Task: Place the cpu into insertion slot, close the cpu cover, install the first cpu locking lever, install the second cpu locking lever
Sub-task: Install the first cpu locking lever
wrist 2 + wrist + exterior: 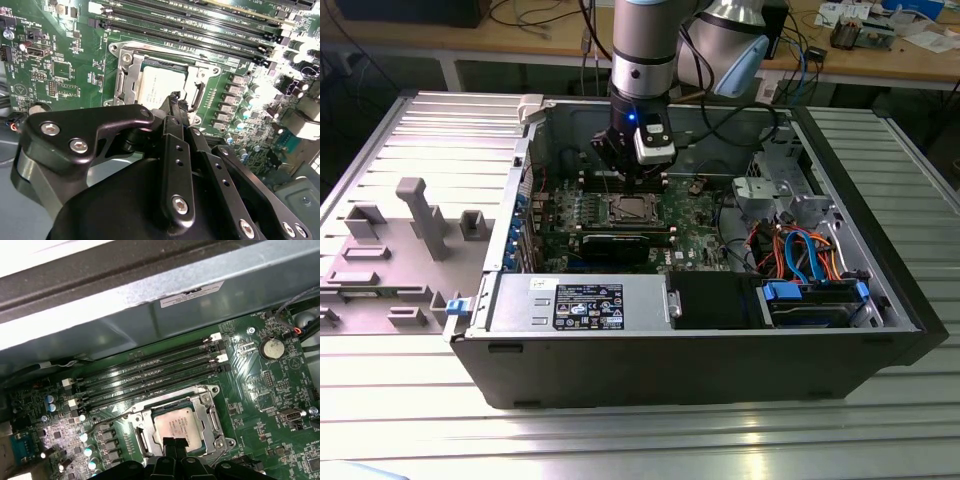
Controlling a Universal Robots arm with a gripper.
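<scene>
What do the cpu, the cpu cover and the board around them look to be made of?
The cpu: likely metal on top, a matte silvery-grey, evenly dull.
The cpu cover: seemingly thin stamped metal, brighter silver, with glints along its edges.
The circuit board: probably rigid laminate, a glossy green coat with fine traces and soldered parts.

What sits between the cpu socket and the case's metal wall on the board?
In the first wrist view, the long black memory slots run in parallel rows between the insertion slot, cpu seated in it, and the grey case wall.
</scene>
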